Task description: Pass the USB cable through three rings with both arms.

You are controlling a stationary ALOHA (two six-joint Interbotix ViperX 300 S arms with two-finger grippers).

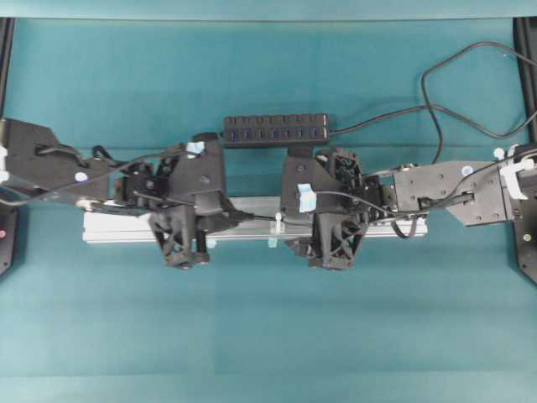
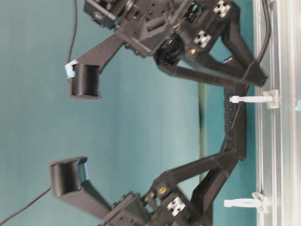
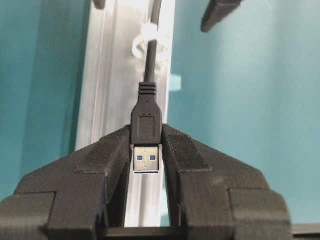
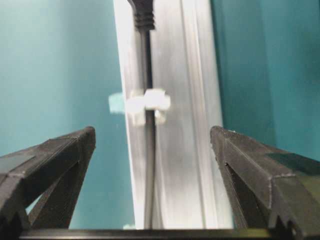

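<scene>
I see my right gripper (image 4: 152, 150) spread wide with open room either side of the rail (image 4: 195, 100), where a ring (image 4: 150, 102) and the cable (image 4: 148, 165) stand between its fingers, while the left gripper (image 3: 146, 150), clamped on the plug (image 3: 146, 120), blocks the rail beyond.

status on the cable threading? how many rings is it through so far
Done: the USB cable runs through at least one white ring on the silver rail.

In hand: the left gripper is clamped on the plug past that ring. The right gripper stands wide open around the cord, holding nothing.

Left: a second ring shows in the table-level view; whether the cable has passed it, and where the third sits, can't be told.
</scene>
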